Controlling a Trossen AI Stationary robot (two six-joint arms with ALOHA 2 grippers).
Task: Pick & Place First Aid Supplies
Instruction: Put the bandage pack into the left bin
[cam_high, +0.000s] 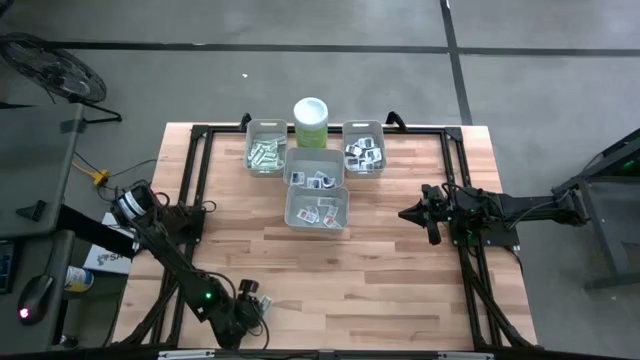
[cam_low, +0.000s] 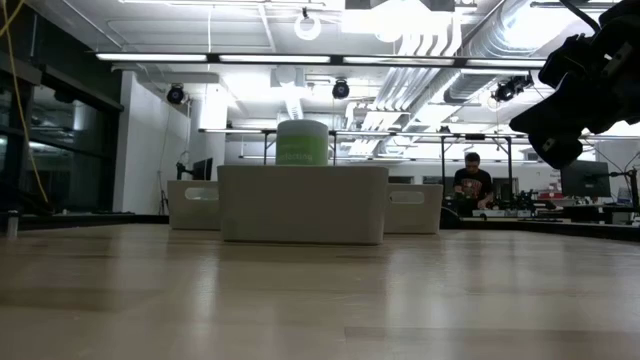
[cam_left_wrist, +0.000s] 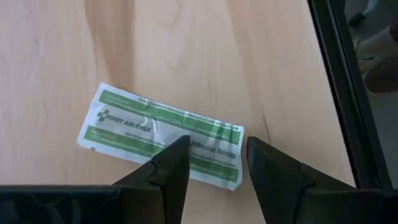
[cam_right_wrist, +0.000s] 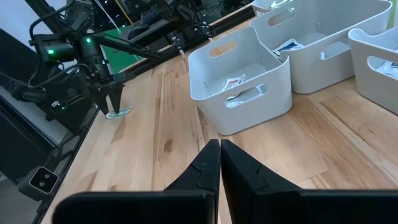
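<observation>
A narrow green-and-white strip packet (cam_left_wrist: 158, 135) lies flat on the wood near the table's near left corner (cam_high: 265, 303). My left gripper (cam_left_wrist: 216, 149) points down over one end of it, open. One fingertip (cam_left_wrist: 179, 149) stands over the strip and the other (cam_left_wrist: 256, 149) stands past its short edge. The right wrist view shows this gripper (cam_right_wrist: 112, 109) upright over the strip (cam_right_wrist: 118, 113). My right gripper (cam_right_wrist: 219, 147) is shut and touches nothing, hovering above the table right of the bins (cam_high: 408, 213). My left gripper comes at the strip's end (cam_left_wrist: 217, 155) from above, pointing down, with the fingers set along the strip's length. Whether the fingertips touch the strip, I cannot tell. The strip lies flat on the table.
Several grey bins (cam_high: 318, 208) (cam_high: 314, 170) (cam_high: 266, 150) (cam_high: 363, 148) hold packets at the table's far middle, and a pale green canister (cam_high: 311, 122) stands behind them. A black frame rail (cam_left_wrist: 342, 93) runs close beside the strip. A person (cam_low: 472, 185) sits far off in the room.
</observation>
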